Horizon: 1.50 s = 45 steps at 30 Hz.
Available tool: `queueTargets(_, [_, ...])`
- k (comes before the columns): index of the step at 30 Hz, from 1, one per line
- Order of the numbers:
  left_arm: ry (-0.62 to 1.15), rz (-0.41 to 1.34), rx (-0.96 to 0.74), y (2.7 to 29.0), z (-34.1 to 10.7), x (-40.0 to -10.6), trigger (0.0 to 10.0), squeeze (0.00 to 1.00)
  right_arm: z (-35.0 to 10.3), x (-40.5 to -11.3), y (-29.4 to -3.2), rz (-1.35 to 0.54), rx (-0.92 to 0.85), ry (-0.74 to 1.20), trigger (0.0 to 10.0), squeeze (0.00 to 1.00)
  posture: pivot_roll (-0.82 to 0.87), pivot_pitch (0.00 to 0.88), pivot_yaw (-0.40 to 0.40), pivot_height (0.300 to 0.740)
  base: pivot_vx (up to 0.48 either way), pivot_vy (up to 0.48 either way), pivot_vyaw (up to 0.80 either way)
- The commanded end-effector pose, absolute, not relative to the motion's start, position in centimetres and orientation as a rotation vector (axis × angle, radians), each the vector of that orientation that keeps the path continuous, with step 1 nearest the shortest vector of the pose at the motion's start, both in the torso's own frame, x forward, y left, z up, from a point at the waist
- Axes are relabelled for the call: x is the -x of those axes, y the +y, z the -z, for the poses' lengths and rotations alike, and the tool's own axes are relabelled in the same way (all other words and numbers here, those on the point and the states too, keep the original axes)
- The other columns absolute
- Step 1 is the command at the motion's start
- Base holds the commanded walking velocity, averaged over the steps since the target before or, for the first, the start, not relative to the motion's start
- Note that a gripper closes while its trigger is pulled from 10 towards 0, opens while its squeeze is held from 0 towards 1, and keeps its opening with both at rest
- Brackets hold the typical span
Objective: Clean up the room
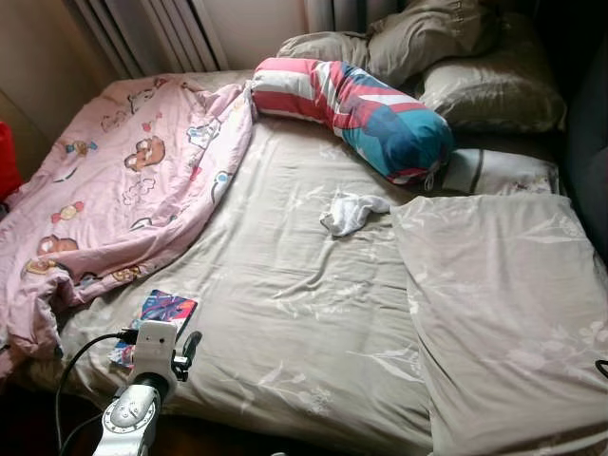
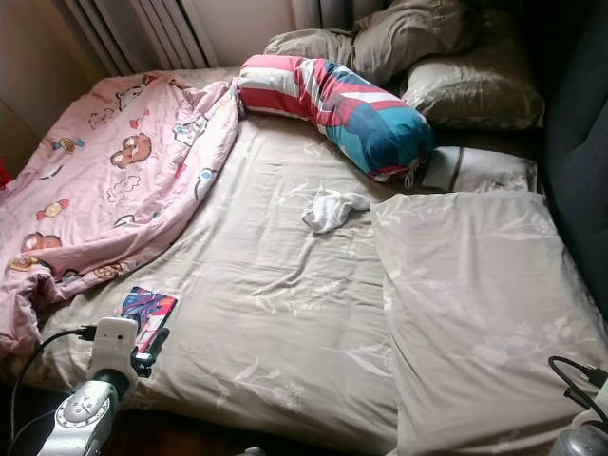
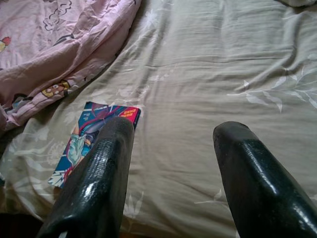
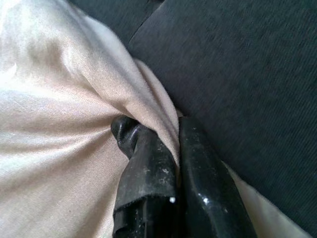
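My left gripper (image 3: 173, 134) hangs open over the front left corner of the bed, nothing between its fingers. Just beside its left finger (image 3: 99, 163) a colourful booklet (image 3: 81, 144) lies flat on the beige sheet (image 1: 285, 285), below the rumpled pink cartoon blanket (image 1: 123, 190). A small white cloth (image 1: 350, 211) lies mid-bed. My right gripper (image 4: 158, 129) is shut on a fold of the beige cover (image 4: 74, 99), at the right edge of the bed against a dark upholstered surface (image 4: 237, 74). That cover (image 1: 503, 304) spreads over the bed's right side.
A red, white and blue striped bolster (image 1: 351, 104) lies across the head of the bed in front of several beige pillows (image 1: 475, 76). Curtains (image 1: 161, 33) hang behind. A dark piece of furniture (image 1: 589, 152) borders the right side. A black cable (image 1: 81, 356) trails from my left wrist.
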<state>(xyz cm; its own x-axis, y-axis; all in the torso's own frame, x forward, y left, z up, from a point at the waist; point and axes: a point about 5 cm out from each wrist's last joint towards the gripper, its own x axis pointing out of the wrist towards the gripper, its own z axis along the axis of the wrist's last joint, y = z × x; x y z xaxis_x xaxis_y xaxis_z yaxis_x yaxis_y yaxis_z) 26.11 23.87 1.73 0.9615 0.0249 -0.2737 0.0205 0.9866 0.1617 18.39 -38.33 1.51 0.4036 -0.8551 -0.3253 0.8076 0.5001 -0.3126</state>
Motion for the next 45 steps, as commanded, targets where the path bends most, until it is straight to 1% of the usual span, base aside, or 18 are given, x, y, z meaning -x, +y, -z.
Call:
queueTargets(1, [0.315,-0.012,-0.175,24.3,-1.0,-25.4,10.0,0.00,-1.5,-18.1,-38.0,1.091,0.098,0.434,0.0,0.00,-0.14,0.158,0.124,0.733,0.000,0.000,0.00])
queueTargets(3, [0.317,-0.013,-0.174,24.3,-1.0,-25.4,10.0,0.00,-0.5,-17.5,-37.4,1.098,0.068,0.473,0.0,0.00,-0.13,0.158,0.123,0.733,0.000,0.000,0.00])
queueTargets(5, [0.319,-0.014,-0.175,24.4,-0.9,-25.3,10.0,0.00,1.3,-16.3,-36.2,1.113,0.014,0.549,0.0,0.00,-0.13,0.159,0.123,0.733,0.000,0.000,0.00])
queueTargets(6, [0.319,-0.014,-0.175,24.4,-0.9,-25.3,10.0,0.00,1.3,-16.3,-36.2,1.113,0.014,0.549,0.0,0.00,-0.13,0.159,0.123,0.733,0.000,0.000,0.00])
queueTargets(7, [0.323,-0.017,-0.177,24.6,-0.9,-25.2,10.0,0.00,2.7,-15.3,-35.3,1.133,-0.056,0.614,7.8,0.00,-0.12,0.159,0.123,0.733,0.000,0.000,0.00])
queueTargets(8, [0.326,-0.020,-0.178,24.7,-0.8,-25.1,10.0,0.00,3.7,-14.7,-34.4,1.137,-0.108,0.666,10.0,0.00,-0.12,0.159,0.123,0.733,0.000,0.000,0.00])
queueTargets(14, [0.330,-0.021,-0.177,24.7,-0.8,-25.1,10.0,0.00,4.8,-13.9,-33.6,1.114,-0.166,0.723,10.0,0.00,-0.12,0.159,0.121,0.733,0.000,0.000,0.00])
queueTargets(24, [0.340,-0.012,-0.169,24.2,-0.4,-24.9,10.0,0.00,4.9,-14.2,-33.3,1.056,-0.176,0.730,10.0,0.00,-0.13,0.161,0.116,0.733,0.000,0.000,0.00])
queueTargets(30, [0.342,-0.017,-0.169,24.3,-0.4,-24.8,10.0,0.00,5.8,-14.2,-32.0,1.010,-0.181,0.795,10.0,0.00,-0.12,0.163,0.112,0.733,0.000,0.000,0.00])
queueTargets(32, [0.343,-0.018,-0.169,24.3,-0.3,-24.7,10.0,0.00,6.4,-14.2,-30.8,0.958,-0.181,0.850,10.0,0.00,-0.13,0.165,0.108,0.733,0.000,0.000,0.00])
queueTargets(34, [0.344,-0.017,-0.167,24.2,-0.2,-24.7,10.0,0.00,6.7,-14.2,-30.2,0.954,-0.187,0.861,10.0,0.00,-0.12,0.167,0.106,0.733,0.000,0.000,0.00])
queueTargets(44, [0.348,-0.020,-0.165,24.2,-0.1,-24.5,10.0,0.00,6.7,-14.5,-30.0,0.936,-0.196,0.858,10.0,0.00,-0.12,0.168,0.102,0.733,0.000,0.000,0.00])
queueTargets(45, [0.347,-0.021,-0.165,24.2,-0.1,-24.5,10.0,0.00,6.6,-14.5,-30.1,0.937,-0.195,0.852,10.0,0.29,-0.12,0.168,0.101,0.733,0.000,0.000,0.00])
